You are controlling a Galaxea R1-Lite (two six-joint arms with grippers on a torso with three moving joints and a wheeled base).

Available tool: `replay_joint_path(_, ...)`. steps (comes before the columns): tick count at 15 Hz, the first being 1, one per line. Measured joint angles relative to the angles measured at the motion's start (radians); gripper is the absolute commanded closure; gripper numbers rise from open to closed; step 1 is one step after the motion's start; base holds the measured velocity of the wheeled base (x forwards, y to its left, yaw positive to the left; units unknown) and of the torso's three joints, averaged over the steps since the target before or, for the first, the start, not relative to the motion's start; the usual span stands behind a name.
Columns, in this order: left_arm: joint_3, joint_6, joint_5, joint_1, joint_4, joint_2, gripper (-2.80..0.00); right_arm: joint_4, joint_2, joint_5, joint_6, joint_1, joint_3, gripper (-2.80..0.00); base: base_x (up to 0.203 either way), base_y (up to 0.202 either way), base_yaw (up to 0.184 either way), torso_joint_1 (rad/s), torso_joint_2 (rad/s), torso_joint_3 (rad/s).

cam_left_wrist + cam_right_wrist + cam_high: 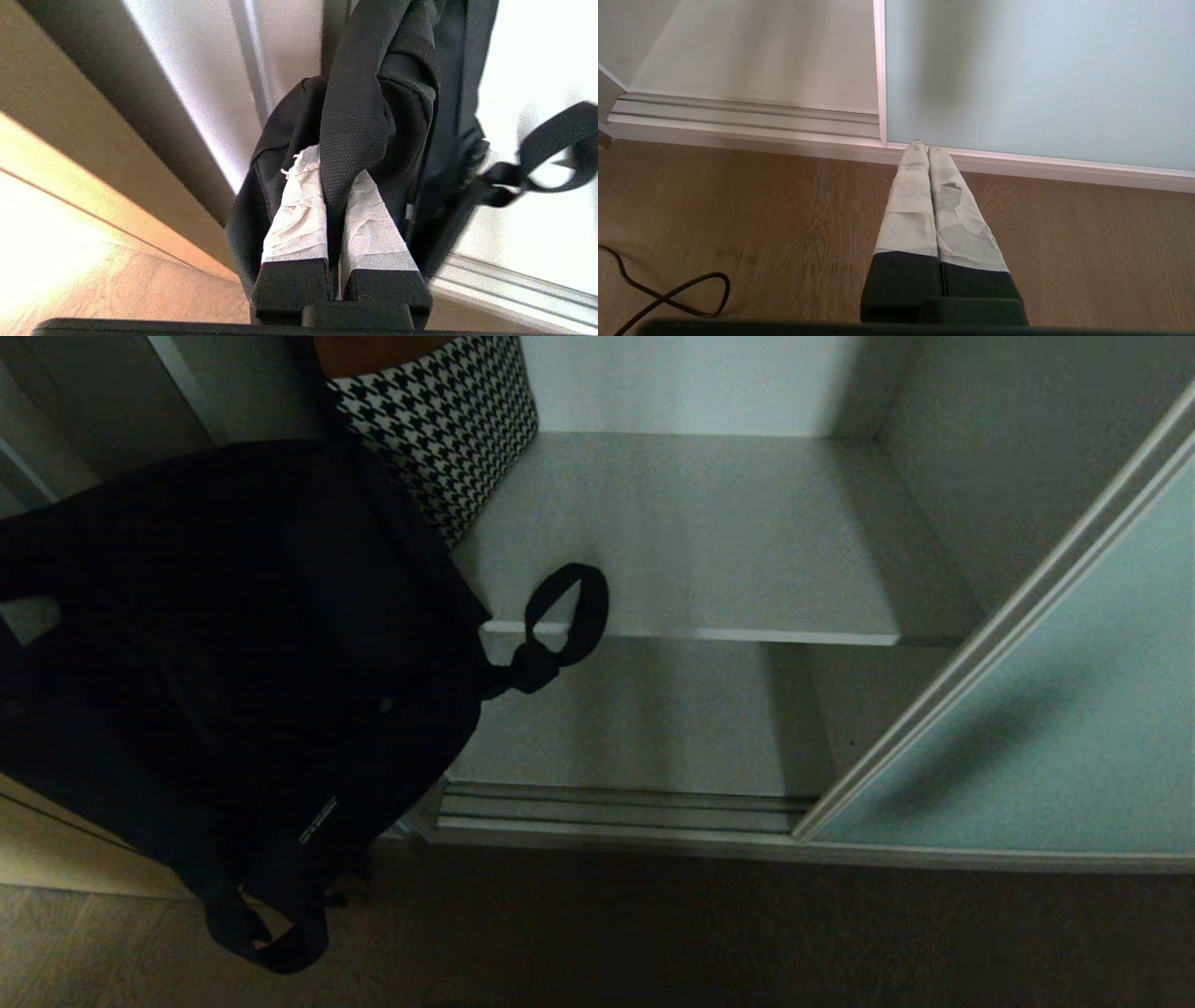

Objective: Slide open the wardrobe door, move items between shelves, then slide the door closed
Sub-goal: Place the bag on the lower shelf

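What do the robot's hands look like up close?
Each hand has two long, tapering fingers on a black base. The left hand has fingers wrapped in wrinkled, fraying pale tape. The right hand has the same taped fingers, smudged grey, with one patch torn.

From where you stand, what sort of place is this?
Probably a home room, in front of a built-in wardrobe: a frosted pale blue-green sliding glass door, plain grey-white shelves holding a houndstooth bag, and a wood-look plank floor.

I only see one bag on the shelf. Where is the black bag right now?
The black bag hangs on the left of the head view, before the shelf's front edge, beside the houndstooth bag, gripped by the left gripper.
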State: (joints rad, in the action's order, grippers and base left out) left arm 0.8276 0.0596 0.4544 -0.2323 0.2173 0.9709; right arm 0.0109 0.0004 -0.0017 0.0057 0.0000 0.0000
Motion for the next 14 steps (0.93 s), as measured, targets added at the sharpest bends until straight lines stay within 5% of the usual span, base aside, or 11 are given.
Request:
replay_joint_path(9,0.011,-0.006,-0.042,0.001,0.004,0.002,0.0,0.0,0.0,0.0,0.0,0.0,0.0,0.0,0.0,0.0,0.0,0.0,0.0,0.0)
replay_joint_path(14,0.009,-0.004,-0.046,0.0,0.002,0.006,0.0,0.0,0.0,0.0,0.0,0.0,0.0,0.0,-0.171,0.0,0.001,0.003,0.0,0.002)
